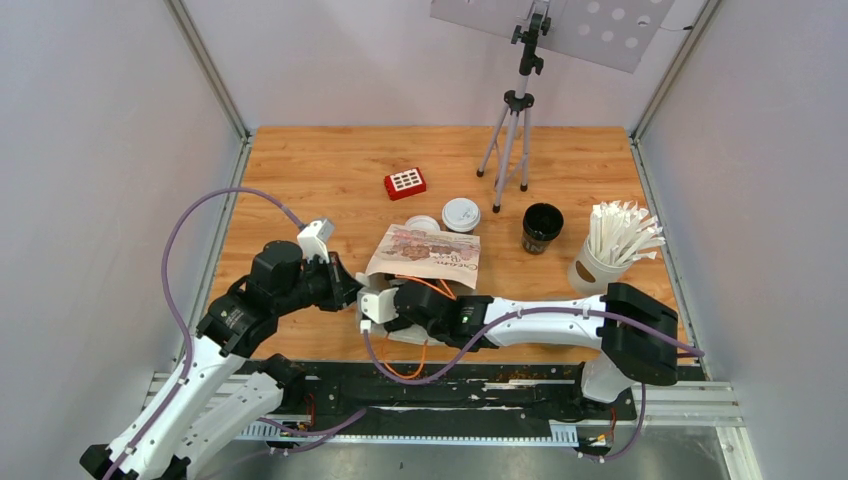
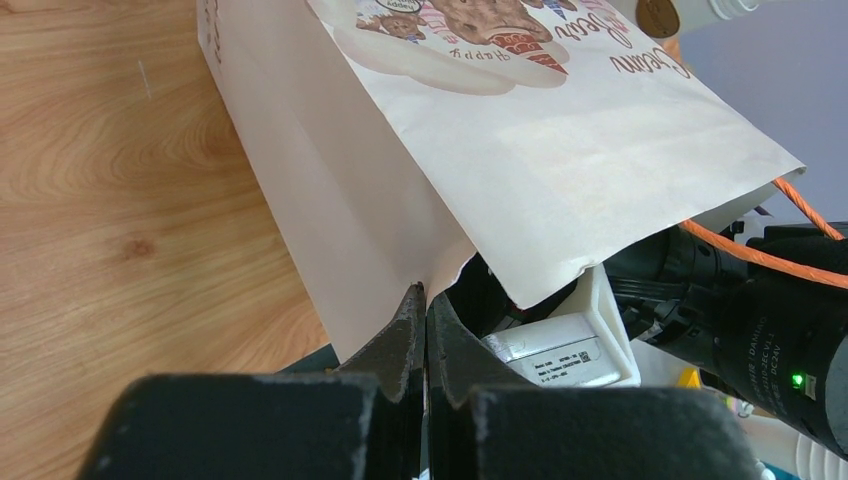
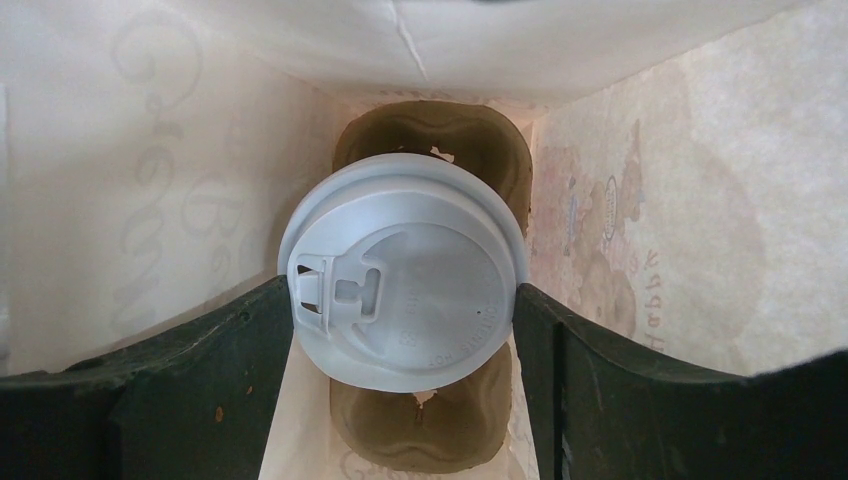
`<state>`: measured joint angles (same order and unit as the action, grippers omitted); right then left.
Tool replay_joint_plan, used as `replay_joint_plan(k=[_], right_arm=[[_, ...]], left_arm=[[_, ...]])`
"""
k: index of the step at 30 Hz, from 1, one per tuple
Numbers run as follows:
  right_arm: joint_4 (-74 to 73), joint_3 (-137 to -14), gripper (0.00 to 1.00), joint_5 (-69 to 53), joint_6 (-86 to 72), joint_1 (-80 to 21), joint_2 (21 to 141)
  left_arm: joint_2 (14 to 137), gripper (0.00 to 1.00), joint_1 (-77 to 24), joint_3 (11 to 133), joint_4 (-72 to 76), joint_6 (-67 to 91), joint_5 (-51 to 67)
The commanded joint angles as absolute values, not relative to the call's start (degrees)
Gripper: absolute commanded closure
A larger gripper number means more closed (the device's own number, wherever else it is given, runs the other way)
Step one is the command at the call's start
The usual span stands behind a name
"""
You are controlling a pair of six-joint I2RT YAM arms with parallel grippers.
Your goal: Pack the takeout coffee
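From above, the right gripper (image 3: 403, 302) was lost inside the paper bag (image 1: 425, 256) — only its own camera saw in. The coffee (image 3: 403, 285) sat in the cardboard tray (image 3: 430, 130) deep in the bag, its cup hidden under the white lid (image 3: 440, 330). The fingers (image 3: 200, 380) stood wide, hard beside the lid's rim; gripping or clear, I couldn't tell. The left gripper (image 2: 424, 318) was pinched tight on the bag's mouth edge. The bag's print read "Cream Bear" and "Happy" — the rest was cut off.
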<state>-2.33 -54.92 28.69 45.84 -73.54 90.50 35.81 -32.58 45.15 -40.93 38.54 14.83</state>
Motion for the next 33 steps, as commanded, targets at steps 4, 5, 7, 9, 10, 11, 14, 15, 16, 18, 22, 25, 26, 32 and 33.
replay_joint_plan(k=[4,5,7,9,10,11,14,15,16,18,22,25,26,32,33], right_arm=[[-0.5,-53.2,0.24,29.5,44.0,-72.6,88.8],[-0.5,-52.7,0.24,28.9,43.7,-72.5,87.8],[-0.5,-51.9,0.24,27.7,43.2,-72.0,86.2],[-1.1,-51.8,0.24,27.2,42.7,-71.5,85.2],[-1.5,-51.8,0.24,26.9,42.5,-71.3,85.0],[-1.8,-51.9,0.24,26.5,42.4,-71.1,84.7],[-2.2,-51.9,0.24,25.0,42.2,-70.7,83.6],[-2.4,-51.9,0.25,24.7,42.1,-70.6,83.3],[-2.6,-52.0,0.25,24.6,42.1,-70.5,83.1],[-3.0,-52.0,0.25,24.4,42.1,-70.1,82.7],[-3.4,-51.1,0.25,23.3,42.3,-69.8,81.4],[-3.9,-50.7,0.25,22.9,42.4,-69.6,80.8],[-4.0,-50.6,0.25,22.6,42.3,-69.6,80.6],[-4.4,-51.3,0.25,21.8,42.6,-69.5,81.2],[-4.2,-51.5,0.26,21.8,42.8,-69.5,81.4]], left_arm=[[36.8,0.98,-34.0,48.6,-36.5,38.8,23.0],[37.2,0.95,-34.0,49.6,-38.0,37.4,22.2],[38.3,0.88,-34.0,51.5,-41.3,35.0,20.5],[38.9,0.82,-34.0,52.2,-43.1,33.4,19.5],[38.8,0.79,-34.0,52.0,-43.6,32.8,19.2],[38.8,0.77,-34.0,51.7,-43.9,32.4,19.0],[38.2,0.69,-34.0,50.4,-43.5,31.1,20.1],[38.0,0.66,-34.0,49.8,-43.0,30.8,20.8],[37.7,0.64,-34.0,49.4,-42.4,30.8,21.5],[37.3,0.60,-34.0,48.5,-41.3,31.0,23.0],[36.3,0.58,-34.0,46.1,-38.4,31.4,24.2],[36.4,0.61,-34.0,44.2,-35.4,32.2,24.8],[36.6,0.64,-34.0,43.8,-34.6,32.3,25.3],[36.7,0.94,-34.0,43.3,-31.3,33.2,27.8],[36.7,0.98,-34.0,43.1,-30.9,33.6,28.2]])
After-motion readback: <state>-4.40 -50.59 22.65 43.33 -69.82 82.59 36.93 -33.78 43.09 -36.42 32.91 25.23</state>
